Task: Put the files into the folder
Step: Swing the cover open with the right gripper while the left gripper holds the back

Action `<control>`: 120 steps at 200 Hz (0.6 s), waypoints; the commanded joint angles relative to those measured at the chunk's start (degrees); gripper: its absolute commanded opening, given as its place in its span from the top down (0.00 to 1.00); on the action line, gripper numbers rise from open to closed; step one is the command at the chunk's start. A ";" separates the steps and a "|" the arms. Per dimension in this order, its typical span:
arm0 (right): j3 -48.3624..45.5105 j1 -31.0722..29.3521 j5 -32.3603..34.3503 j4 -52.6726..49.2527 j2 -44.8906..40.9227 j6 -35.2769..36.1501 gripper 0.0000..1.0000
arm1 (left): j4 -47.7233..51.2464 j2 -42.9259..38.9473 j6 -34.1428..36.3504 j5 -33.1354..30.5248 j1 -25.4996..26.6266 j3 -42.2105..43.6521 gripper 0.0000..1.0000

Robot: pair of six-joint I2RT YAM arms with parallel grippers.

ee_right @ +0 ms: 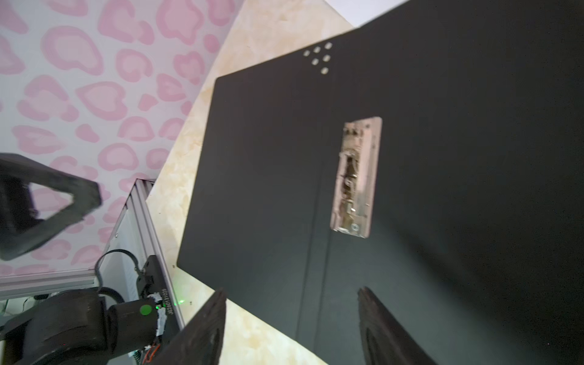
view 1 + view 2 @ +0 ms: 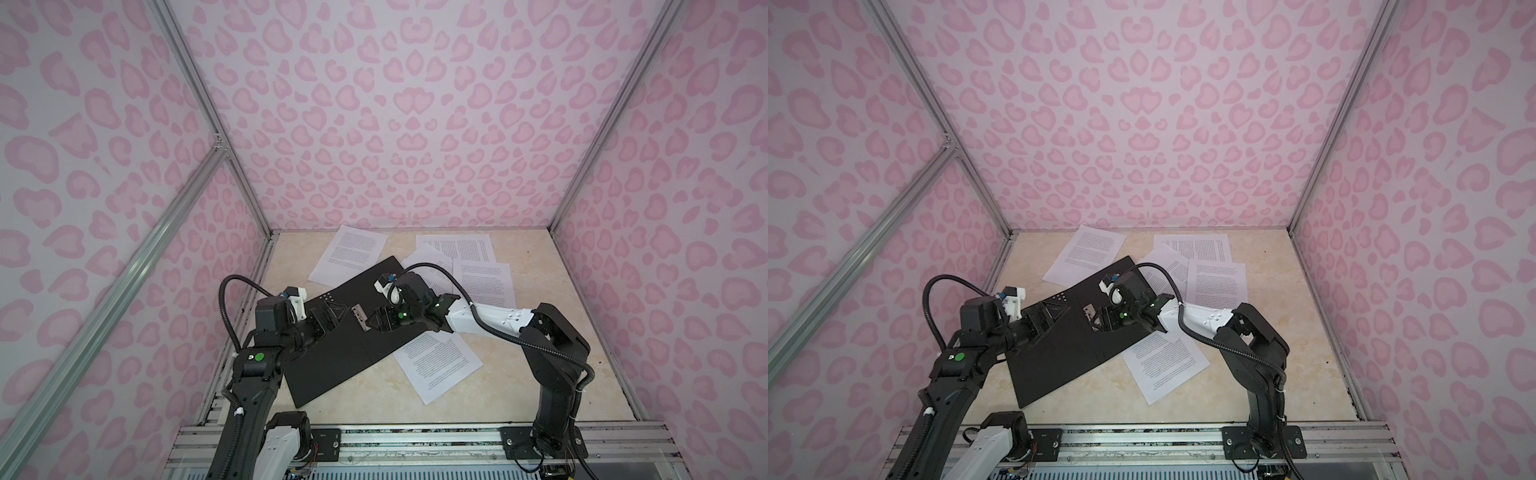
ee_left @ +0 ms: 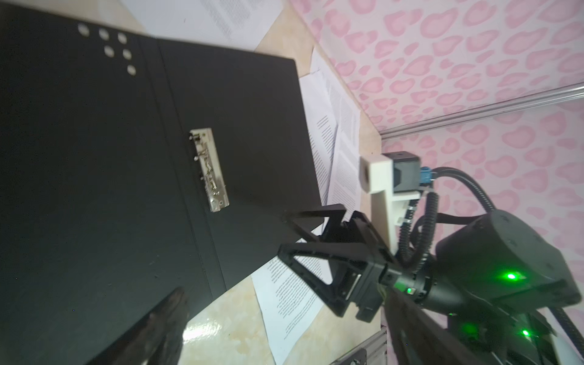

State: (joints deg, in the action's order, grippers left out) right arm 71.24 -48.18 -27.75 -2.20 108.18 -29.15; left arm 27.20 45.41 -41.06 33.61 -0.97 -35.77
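The left arm (image 2: pixel 253 386) reaches forward and inward, and the left gripper (image 2: pixel 330 313) is spread wide and empty. The right arm (image 2: pixel 498 318) bends at the elbow and stretches leftward. The right gripper (image 3: pixel 282 235) is parted and empty, with its tips near the left one's.

there is one folder (image 2: pixel 332 365), with one metal clip (image 2: pixel 360 319) and six small round holes (image 3: pixel 104 34) in it. i count five paper sheets (image 2: pixel 355 253) for sure; maybe a sixth lies under the near one, i cannot tell. there are two grippers: the left gripper (image 2: pixel 334 313) and the right gripper (image 3: pixel 282 234).
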 commanded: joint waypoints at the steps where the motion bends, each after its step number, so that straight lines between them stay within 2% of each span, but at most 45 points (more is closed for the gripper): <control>1: -2.18 1.15 -2.04 3.71 0.85 0.03 0.43 | -12.66 1.29 -3.92 2.65 0.77 6.72 0.02; 41: 0.37 1.18 -4.23 4.04 6.06 -0.12 0.51 | -24.63 6.79 -7.81 -2.52 3.67 15.15 0.03; 79: 3.87 0.99 -5.18 3.78 10.19 -0.78 0.56 | -39.47 17.62 -10.50 -0.96 4.84 19.72 0.03; 104: 6.24 0.49 -6.27 3.83 12.49 -1.43 0.58 | -39.94 22.18 -9.20 -1.03 4.77 19.69 0.02; 120: 8.05 0.05 -6.52 3.27 13.99 -1.59 0.60 | -36.54 22.66 -8.72 -4.04 4.71 19.55 0.02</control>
State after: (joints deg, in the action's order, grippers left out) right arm 77.34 -47.51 -32.86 0.45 120.18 -30.11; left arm -10.04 66.87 -50.70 33.50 3.86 -16.23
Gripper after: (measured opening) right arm 0.415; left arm 0.978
